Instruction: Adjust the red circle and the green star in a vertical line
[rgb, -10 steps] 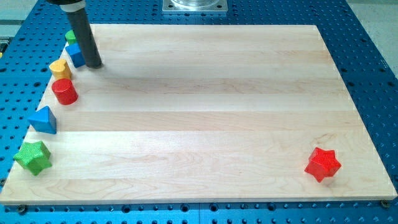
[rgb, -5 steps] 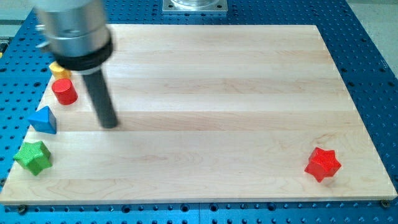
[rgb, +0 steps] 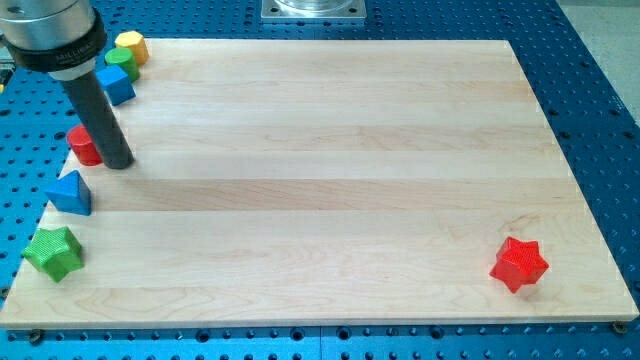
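My tip (rgb: 116, 163) touches red circle (rgb: 82, 146) right side, w/ green star (rgb: 52, 252) well below; no gripper

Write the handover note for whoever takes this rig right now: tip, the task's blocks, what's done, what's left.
My tip is on the board at the view's left, right beside the red circle, on that block's right; whether they touch I cannot tell.
The green star sits near the view's bottom-left corner, below the blue triangle, which lies between the two task blocks.
Done: nothing final. The circle sits a little to the right of the star, so the line is only rough.
Left: nudge the circle slightly toward the view's left, or the star right, until one is straight above the other.
The red star at the view's bottom right is not involved.
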